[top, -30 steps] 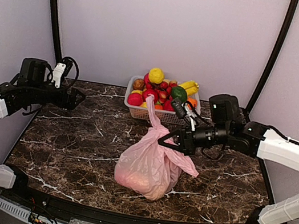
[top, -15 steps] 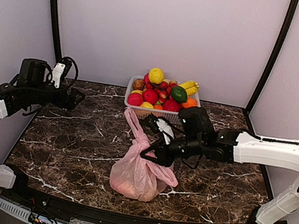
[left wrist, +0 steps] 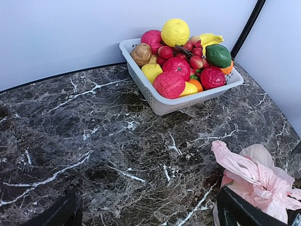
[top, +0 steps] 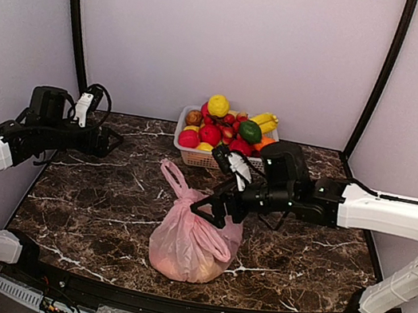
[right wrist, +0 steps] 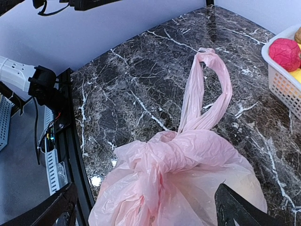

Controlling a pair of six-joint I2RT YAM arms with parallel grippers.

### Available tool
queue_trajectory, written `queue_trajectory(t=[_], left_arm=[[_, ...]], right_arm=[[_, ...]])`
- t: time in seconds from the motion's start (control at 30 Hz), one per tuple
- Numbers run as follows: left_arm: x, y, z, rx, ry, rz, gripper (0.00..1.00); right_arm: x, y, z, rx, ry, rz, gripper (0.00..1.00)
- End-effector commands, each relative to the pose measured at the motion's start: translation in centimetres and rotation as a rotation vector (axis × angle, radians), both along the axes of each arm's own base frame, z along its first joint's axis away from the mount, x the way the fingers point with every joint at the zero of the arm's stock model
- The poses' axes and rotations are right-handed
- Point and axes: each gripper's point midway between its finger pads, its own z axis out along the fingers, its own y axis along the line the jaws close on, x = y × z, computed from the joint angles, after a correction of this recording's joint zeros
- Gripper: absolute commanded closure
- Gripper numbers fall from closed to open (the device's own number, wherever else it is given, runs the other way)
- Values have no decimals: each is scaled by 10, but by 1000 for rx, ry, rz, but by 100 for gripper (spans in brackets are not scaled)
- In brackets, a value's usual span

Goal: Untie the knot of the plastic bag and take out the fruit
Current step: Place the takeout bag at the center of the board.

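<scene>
**Right tool (top: 210,209) spread over the knot (right wrist: 164,153)**

Your right tool hangs over the plastic bag (top: 189,246), jaws spread wide either side of the knot; you cannot tell whether they touch the film. The bag sits in the middle of the worktop (top: 88,200), knot tied. Your left tool (top: 113,140), also spread and empty, hovers well apart at the far left.
</scene>
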Motion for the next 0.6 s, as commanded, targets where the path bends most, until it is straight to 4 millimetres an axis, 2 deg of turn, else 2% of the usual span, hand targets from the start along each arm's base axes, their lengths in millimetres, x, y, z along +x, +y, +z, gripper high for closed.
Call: queue_trajectory(t=[0.0,0.07,0.1,0.13,0.17,0.2,0.27,0.33,0.5,0.57], left_arm=[[-14,-13,-3,-88,37,-35,1],[-23,-18,-6,-137,66,-31,1],[-29,-23,-16,-148,93,-42,1],[-32,-26,-15,-188,104,-32,1],[-40,-33,-26,-196,134,-46,1],[-43,-37,-27,-235,149,-40,1],[-59,-53,-48,-267,220,-70,1],[-70,-66,-59,-288,268,-93,1],[-90,-84,-85,-269,329,-95,1],[-98,-92,-99,-271,361,-103,1]], right_arm=[[19,-5,18,0,-50,-98,1],[27,-7,15,-10,-41,-128,1],[33,-9,14,-11,-30,-145,1],[38,-11,13,-12,-16,-161,1],[44,-13,10,-13,5,-175,1],[50,-16,5,-17,26,-191,1],[63,-24,-7,-34,70,-231,1],[74,-33,-23,-55,113,-263,1],[95,-56,-59,-94,207,-345,2],[98,-59,-70,-96,245,-357,3]])
